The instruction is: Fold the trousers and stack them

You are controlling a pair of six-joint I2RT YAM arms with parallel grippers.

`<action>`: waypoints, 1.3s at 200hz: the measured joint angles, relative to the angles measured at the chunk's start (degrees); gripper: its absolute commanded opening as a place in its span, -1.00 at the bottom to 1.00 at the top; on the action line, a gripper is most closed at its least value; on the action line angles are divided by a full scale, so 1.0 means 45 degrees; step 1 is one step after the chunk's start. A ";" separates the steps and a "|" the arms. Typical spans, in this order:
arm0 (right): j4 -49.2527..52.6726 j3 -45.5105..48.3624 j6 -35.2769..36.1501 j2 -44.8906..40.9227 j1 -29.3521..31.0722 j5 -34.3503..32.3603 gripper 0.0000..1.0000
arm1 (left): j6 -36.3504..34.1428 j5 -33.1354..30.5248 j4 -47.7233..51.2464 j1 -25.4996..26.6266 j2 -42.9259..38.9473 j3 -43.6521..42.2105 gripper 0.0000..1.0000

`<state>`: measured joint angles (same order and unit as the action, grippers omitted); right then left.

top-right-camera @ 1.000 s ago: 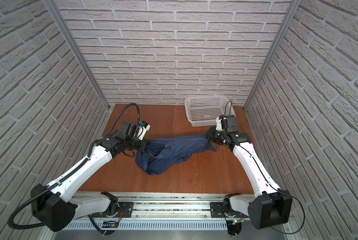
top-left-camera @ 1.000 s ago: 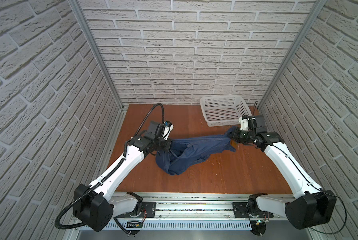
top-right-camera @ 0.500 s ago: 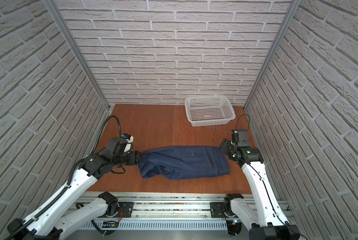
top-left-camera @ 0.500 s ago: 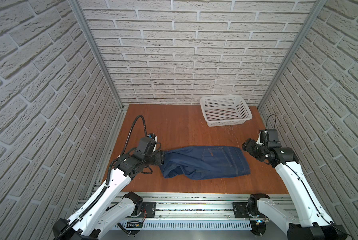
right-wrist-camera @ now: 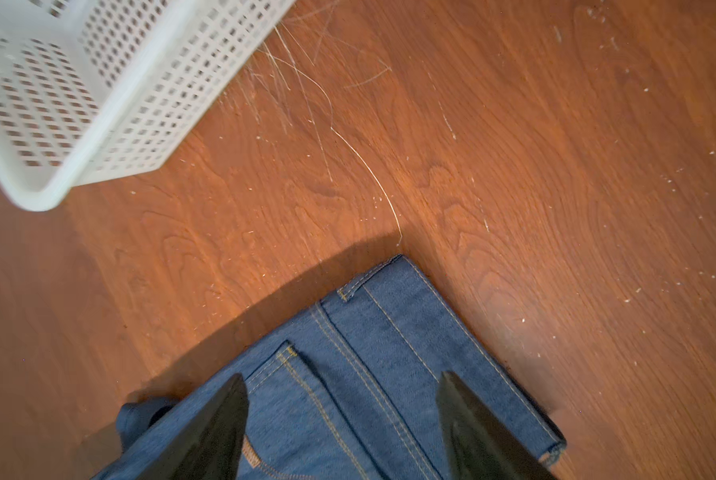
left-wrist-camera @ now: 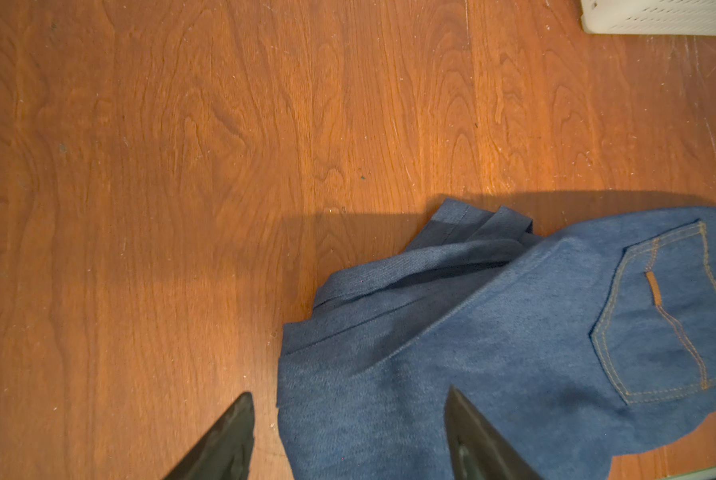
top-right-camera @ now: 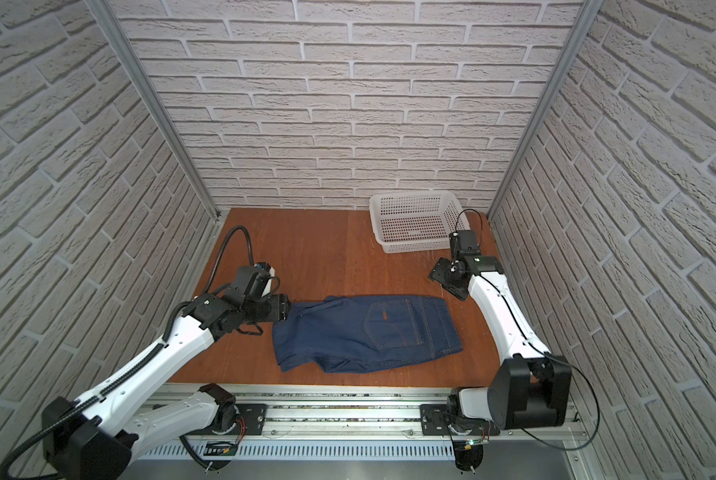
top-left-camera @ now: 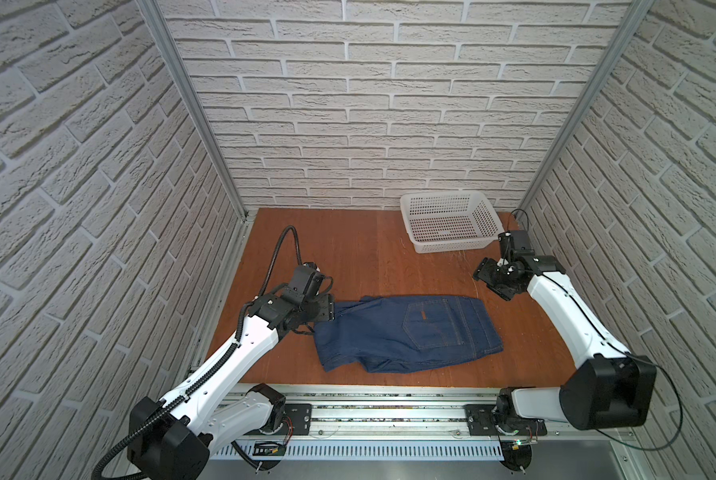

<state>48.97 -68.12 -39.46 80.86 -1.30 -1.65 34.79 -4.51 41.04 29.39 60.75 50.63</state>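
The trousers (top-left-camera: pixel 410 332) (top-right-camera: pixel 368 328) are dark blue jeans, lying folded and flat on the wooden table near its front edge, a back pocket with a small tan tab facing up. My left gripper (top-left-camera: pixel 328 308) (top-right-camera: pixel 283 309) is open at their left end, and its fingers straddle the cloth's edge (left-wrist-camera: pixel 348 415) with nothing gripped. My right gripper (top-left-camera: pixel 493 282) (top-right-camera: pixel 447 280) is open too. It hangs just behind the trousers' right back corner and holds nothing; denim (right-wrist-camera: pixel 368 374) shows below between its open fingers.
A white perforated basket (top-left-camera: pixel 451 245) (top-right-camera: pixel 418 243) (right-wrist-camera: pixel 148 104) stands at the back right of the table, close behind the right gripper. Brick-patterned walls close in three sides. Bare wood (top-left-camera: pixel 348 249) lies behind the trousers, and a metal rail runs along the front.
A second ago both grippers were shut on the trousers, holding them stretched and sagging farther back. The trousers now lie flat near the front, both grippers have opened, and the right one has drawn back.
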 measured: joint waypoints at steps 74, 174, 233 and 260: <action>-0.0194 -0.0831 -0.0121 0.3215 -0.0063 -0.0311 0.61 | 0.0015 -0.0544 -0.0063 0.0000 -0.0015 -0.0005 0.60; -0.0253 -0.0714 0.0282 0.4537 -0.0170 0.0063 0.59 | -0.0010 -0.0763 -0.0073 0.0000 0.0126 -0.0029 0.61; 0.0840 -0.1205 -0.0597 0.4799 0.0019 0.0073 0.61 | -0.0010 -0.0981 -0.0078 0.0000 0.0185 -0.0063 0.61; 0.1413 -0.1656 -0.1311 0.4988 0.0083 0.0175 0.61 | -0.0024 -0.1112 -0.0078 0.0000 0.0185 -0.0078 0.61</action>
<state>55.33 -75.57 -45.36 103.31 -0.93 -0.86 34.68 -9.52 40.69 29.39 61.58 50.28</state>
